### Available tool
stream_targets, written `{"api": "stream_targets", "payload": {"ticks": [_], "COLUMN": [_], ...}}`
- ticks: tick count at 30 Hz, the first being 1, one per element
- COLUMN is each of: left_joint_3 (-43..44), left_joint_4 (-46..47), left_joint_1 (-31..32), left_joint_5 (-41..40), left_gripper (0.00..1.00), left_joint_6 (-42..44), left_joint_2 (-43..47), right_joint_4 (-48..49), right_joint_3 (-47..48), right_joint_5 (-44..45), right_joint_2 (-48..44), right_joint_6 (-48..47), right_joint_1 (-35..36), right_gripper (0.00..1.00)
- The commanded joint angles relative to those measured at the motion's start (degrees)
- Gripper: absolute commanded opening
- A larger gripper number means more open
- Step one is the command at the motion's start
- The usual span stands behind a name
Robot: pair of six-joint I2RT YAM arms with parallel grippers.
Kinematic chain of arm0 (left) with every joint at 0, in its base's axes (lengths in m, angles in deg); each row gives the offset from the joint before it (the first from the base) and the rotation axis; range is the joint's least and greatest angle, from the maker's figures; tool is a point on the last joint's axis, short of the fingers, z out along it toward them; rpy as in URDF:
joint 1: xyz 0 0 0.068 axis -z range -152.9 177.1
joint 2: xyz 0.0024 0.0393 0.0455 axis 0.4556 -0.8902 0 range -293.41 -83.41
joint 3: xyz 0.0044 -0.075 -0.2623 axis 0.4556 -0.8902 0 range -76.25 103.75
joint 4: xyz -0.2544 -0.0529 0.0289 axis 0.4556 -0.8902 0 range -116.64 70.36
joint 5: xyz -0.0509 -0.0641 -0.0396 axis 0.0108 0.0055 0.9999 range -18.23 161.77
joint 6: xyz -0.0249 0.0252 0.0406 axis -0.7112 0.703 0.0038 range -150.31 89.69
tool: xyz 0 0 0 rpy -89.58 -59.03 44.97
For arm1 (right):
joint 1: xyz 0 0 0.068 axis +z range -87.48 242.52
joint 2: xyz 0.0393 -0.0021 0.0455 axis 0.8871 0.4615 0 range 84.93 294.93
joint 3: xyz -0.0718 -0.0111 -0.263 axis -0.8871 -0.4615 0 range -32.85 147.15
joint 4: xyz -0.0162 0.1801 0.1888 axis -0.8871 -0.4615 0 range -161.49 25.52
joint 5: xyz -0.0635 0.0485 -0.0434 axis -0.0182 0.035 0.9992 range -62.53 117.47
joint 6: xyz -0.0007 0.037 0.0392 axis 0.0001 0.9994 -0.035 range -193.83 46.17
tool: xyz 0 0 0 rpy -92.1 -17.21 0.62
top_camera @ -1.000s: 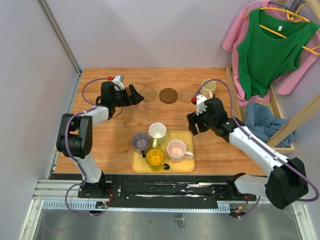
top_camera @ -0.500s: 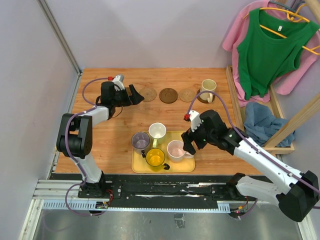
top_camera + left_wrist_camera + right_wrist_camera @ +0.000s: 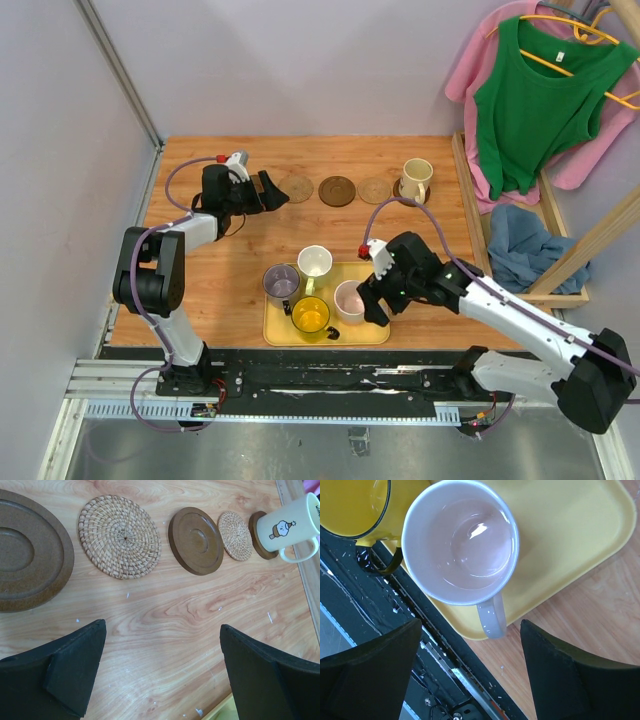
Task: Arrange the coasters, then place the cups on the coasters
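Wooden desk (image 3: 220,290) is carrying the yellow tray (image 3: 570,540), with lilac walls (image 3: 300,70) enclosing it. Right jaws are hovering wide over the tray's pink cup (image 3: 460,540). Left jaws are gaping wide beyond the tray's far-left corner.

pink cup (image 3: 460,542) on ylw tray (image 3: 570,540)

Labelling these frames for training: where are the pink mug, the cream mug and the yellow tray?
pink mug (image 3: 460,542): right wrist view, the inside bottom of the mug.
cream mug (image 3: 295,520): left wrist view, its outer side wall.
yellow tray (image 3: 580,535): right wrist view, bare floor beside the mug.
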Motion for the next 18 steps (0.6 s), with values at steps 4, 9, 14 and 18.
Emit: {"api": "stream_targets", "payload": {"ticks": [4,9,14,18], "left_joint_3": [-0.5,-0.5,-0.5,-0.5], "left_joint_4": [1.8,1.8,2.0,2.0], "left_joint_1": [0.2,0.2,0.2,0.2], "left_joint_5": [1.2,1.3,1.6,1.7], "left_gripper": [1.0,1.0,1.0,1.0], "left_joint_6": [0.0,0.0,-0.2,-0.3], "left_joint_2": [0.8,0.5,0.2,0.2], "right_joint_4": [3.9,6.6,7.8,8.3], "right_joint_3": [-1.8,-2.4,-2.5,-2.2], "right_joint_5": [-1.5,-0.5,1.3,2.9], "right_joint_2": [3.9,6.3,9.3,11.7], "right_joint_6": [1.6,1.7,1.0,0.9], "right_joint_1": [2.3,2.8,2.9,3.3], "right_gripper": [0.8,0.78,0.75,0.65]}}
